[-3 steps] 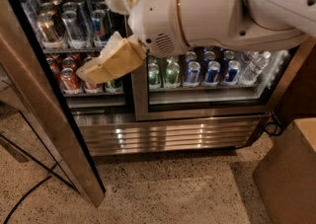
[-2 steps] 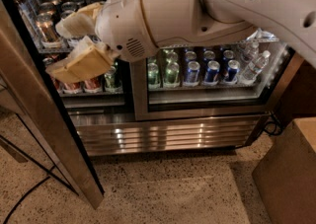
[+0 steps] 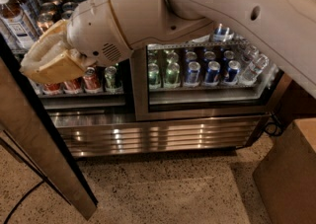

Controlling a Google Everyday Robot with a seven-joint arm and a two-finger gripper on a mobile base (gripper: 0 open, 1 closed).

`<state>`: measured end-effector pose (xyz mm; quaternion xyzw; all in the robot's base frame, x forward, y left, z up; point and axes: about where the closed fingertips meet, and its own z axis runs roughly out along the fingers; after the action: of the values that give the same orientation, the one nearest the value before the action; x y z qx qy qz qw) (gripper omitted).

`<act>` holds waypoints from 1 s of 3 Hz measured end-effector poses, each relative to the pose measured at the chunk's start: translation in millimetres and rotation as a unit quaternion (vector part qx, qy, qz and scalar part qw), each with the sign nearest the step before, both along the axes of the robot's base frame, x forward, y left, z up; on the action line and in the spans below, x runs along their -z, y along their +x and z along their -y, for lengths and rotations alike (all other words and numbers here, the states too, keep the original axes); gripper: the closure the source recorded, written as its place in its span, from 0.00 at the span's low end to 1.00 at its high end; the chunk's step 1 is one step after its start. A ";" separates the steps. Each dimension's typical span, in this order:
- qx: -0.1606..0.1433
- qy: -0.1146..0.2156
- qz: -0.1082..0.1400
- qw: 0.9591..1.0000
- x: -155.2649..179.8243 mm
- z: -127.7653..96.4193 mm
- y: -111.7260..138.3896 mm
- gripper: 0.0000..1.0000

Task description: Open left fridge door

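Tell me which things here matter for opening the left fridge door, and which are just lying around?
Part of the job:
left fridge door, swung open at lower left
the jaws, meaning the gripper, in front of the left shelves

Just there:
right fridge door
cans
bottle
cardboard box

The gripper [image 3: 47, 62] hangs before the open shelves with red cans [image 3: 74, 85], near the inner edge of the left door [image 3: 29, 139], which stands swung out toward the camera.
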<state>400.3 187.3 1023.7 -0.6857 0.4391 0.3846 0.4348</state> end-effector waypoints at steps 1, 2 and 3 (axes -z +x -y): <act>-0.077 0.002 0.007 0.997 -2.4 -24.8 -22.7 1.00; -0.093 0.000 0.007 0.996 -2.8 -29.9 -30.4 0.81; -0.093 0.000 0.007 0.996 -2.8 -29.9 -30.4 0.58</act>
<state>369.9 217.2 1026.5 -0.7263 0.3704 0.4189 0.3998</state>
